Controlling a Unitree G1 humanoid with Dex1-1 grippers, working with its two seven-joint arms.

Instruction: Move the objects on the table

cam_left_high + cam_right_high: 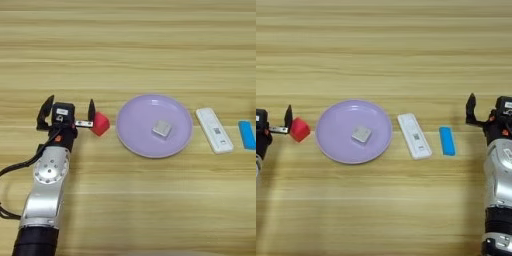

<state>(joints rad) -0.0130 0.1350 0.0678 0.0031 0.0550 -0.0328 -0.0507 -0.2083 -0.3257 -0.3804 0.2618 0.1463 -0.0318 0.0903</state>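
Note:
A small red cube [100,123] lies on the table [130,55], left of the lilac plate [131,116]. My left gripper [69,111] is open just left of the cube, and its right finger [91,110] stands close beside the cube's upper left corner. The silver-grey square block [161,128] rests inside the plate. A flat white oblong device [414,135] lies right of the plate. My right gripper [497,116] is at the right edge, open and holding nothing, well clear of the device.
A small blue oblong piece [446,140] lies between the white device and my right arm [499,175]. My left arm [47,190] runs down the lower left of the table.

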